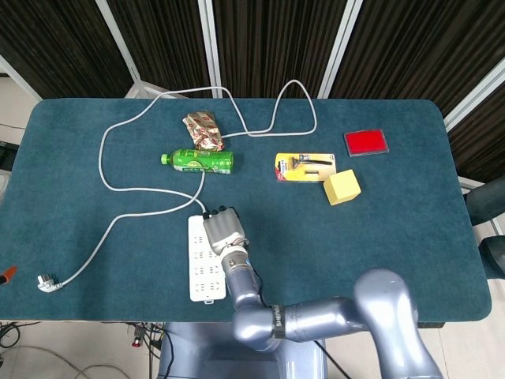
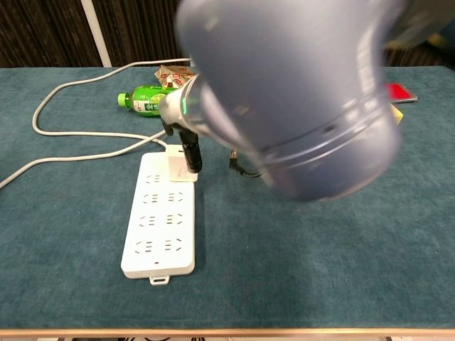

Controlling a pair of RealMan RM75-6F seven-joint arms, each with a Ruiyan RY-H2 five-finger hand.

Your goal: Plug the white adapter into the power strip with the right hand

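The white power strip [image 1: 200, 264] [image 2: 161, 222] lies near the table's front edge, and its cable runs off to the back. My right hand [image 1: 223, 230] [image 2: 186, 135] hangs over the strip's far end with its fingers [image 2: 192, 155] pointing down. They are letting go of the white adapter [image 2: 182, 173], which sits against the strip's far right socket. From the head view the hand hides the adapter. Whether its pins are fully in cannot be told. The right arm [image 2: 298, 92] fills the upper chest view, blurred. My left hand is in neither view.
A green bottle [image 1: 198, 161] and a snack packet [image 1: 203, 130] lie behind the strip. A razor pack [image 1: 304, 166], a yellow block [image 1: 342, 187] and a red box [image 1: 366, 142] are to the right. The cable's plug [image 1: 47, 282] lies at the front left.
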